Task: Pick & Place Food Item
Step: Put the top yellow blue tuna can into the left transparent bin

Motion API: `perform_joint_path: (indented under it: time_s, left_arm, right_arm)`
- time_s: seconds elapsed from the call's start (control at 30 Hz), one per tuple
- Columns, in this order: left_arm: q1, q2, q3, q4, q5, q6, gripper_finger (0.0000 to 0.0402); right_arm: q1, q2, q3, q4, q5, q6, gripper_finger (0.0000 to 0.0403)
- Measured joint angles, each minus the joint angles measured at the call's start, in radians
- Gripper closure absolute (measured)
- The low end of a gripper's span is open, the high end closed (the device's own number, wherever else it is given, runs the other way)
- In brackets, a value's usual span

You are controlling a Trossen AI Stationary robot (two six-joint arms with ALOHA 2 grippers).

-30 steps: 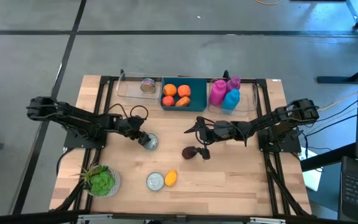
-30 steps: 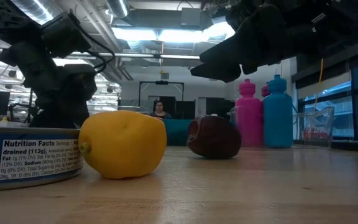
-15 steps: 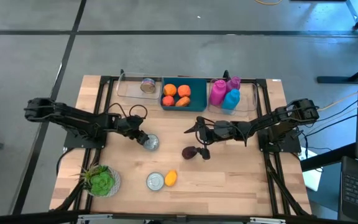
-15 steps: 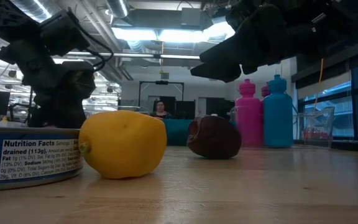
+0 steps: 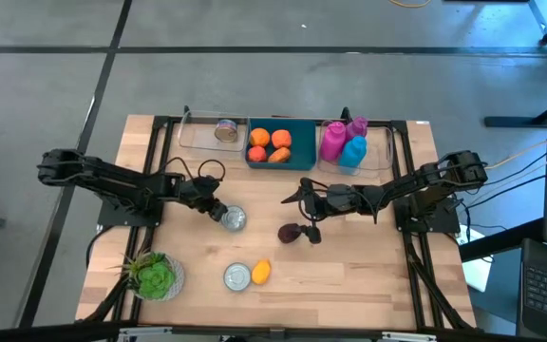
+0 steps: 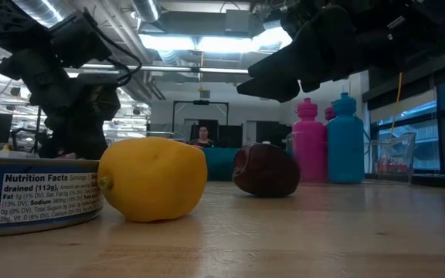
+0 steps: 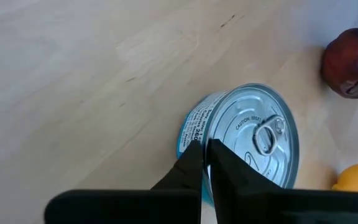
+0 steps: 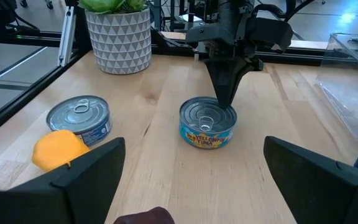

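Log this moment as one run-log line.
left gripper: shut, tips at tuna can rim, no grip | right gripper: open beside dark fruit

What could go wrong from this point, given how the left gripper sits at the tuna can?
1. The left gripper has its fingers shut at the rim of the tuna can, not around the can, so a lift will likely come up empty.
2. Pushing down or dragging from there could slide the can across the table toward the second can and the lemon.
3. The right gripper is open over the dark fruit; crossing paths could collide.
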Motion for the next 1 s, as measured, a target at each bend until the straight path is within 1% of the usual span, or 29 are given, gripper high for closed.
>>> perform_joint_path:
  time_s: [0.1, 0.27, 0.57, 1.0]
  left_arm:
    - [0.0, -0.003, -0.001, 0.019, 0.0, 0.011, 0.04]
    - [0.001, -0.042, -0.001, 0.023, -0.004, 0.037, 0.04]
    - [0.047, -0.121, -0.004, 0.002, -0.017, 0.086, 0.0401]
    - [0.073, -0.147, -0.003, -0.003, -0.01, 0.125, 0.0401]
  right_arm:
    - [0.0, 0.0, 0.0, 0.0, 0.0, 0.0, 0.0021]
    - [0.0, 0.0, 0.0, 0.0, 0.0, 0.001, 0.0021]
    - [0.0, 0.0, 0.0, 0.0, 0.0, 0.004, 0.0021]
    - [0.0, 0.0, 0.0, 0.0, 0.0, 0.008, 0.0021]
